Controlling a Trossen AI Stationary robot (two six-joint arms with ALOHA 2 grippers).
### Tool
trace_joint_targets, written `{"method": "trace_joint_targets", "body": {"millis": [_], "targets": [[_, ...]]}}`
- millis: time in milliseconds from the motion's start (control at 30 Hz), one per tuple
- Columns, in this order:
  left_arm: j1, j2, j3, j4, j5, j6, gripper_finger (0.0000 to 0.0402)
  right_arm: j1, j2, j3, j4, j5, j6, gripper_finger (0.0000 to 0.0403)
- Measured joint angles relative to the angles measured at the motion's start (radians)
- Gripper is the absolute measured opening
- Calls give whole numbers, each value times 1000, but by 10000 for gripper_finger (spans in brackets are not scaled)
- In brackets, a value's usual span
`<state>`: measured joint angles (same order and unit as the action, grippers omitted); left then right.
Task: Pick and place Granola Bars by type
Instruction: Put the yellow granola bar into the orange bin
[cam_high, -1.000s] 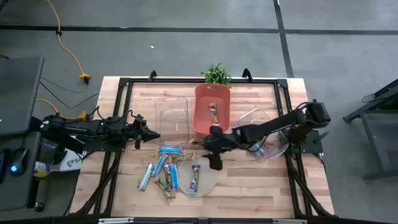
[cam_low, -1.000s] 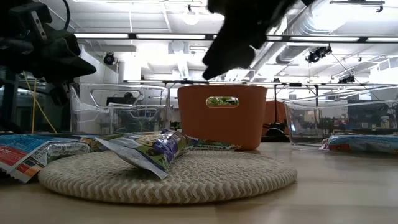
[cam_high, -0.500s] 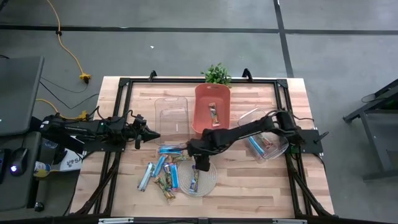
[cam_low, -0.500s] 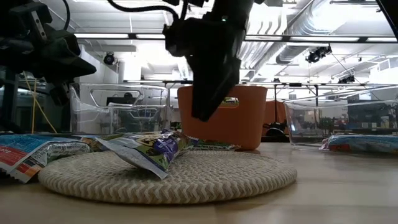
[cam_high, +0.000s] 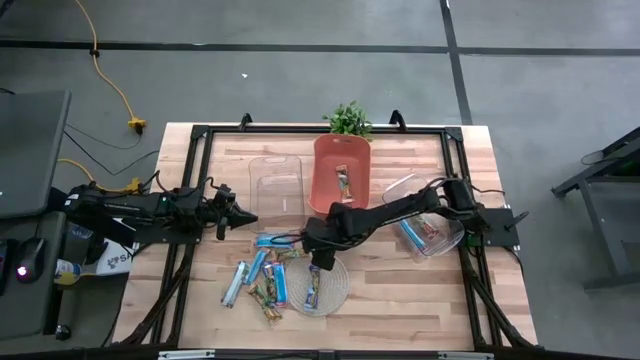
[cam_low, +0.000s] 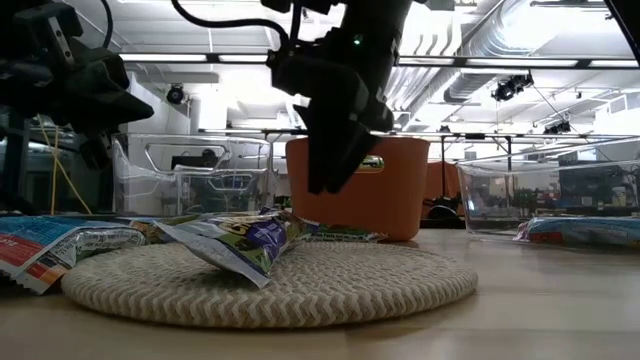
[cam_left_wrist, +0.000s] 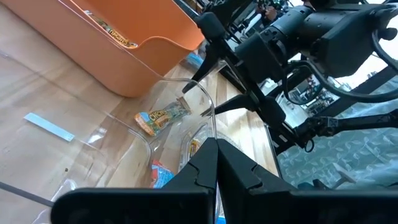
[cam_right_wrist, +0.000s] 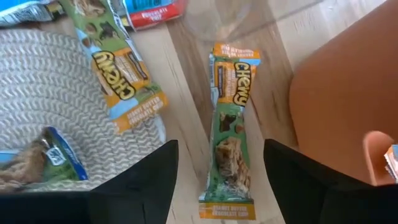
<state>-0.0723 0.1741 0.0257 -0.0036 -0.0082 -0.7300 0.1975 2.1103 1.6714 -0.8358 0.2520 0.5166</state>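
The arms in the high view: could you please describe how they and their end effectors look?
Both arms are dark, nearly black, built of slim jointed segments. The left end effector tapers to a pointed tip; in its wrist view the two fingers are matte black and angular. The right end effector has two broad, flat black fingers. No markings are readable.

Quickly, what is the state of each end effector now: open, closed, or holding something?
Left end effector: closed, holding nothing, waiting at the table's left side.
Right end effector: open, empty, over a green granola bar lying on the wood beside the orange bin.
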Motion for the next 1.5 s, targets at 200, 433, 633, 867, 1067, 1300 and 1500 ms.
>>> {"method": "trace_joint_targets", "body": {"millis": [200,433,633,867,1067,1300,1500], "targets": [[0,0,0,0,1,0,1,18,-1,0,-2,9,1,220],[0,0,0,0,1,27,1,55,-1,0,-21,-16,88,204],[0,0,0,0,2,27,1,108,-1,0,-22,-48,290,188],[0,0,1,-6,2,30,1,169,-1,0,-18,153,484,189],[0,0,2,-15,8,30,1,216,1,0,-16,370,543,194],[0,0,2,-14,21,30,1,269,7,-73,16,461,785,194],[0,0,2,-14,24,30,1,290,9,-237,276,479,845,194]]}}
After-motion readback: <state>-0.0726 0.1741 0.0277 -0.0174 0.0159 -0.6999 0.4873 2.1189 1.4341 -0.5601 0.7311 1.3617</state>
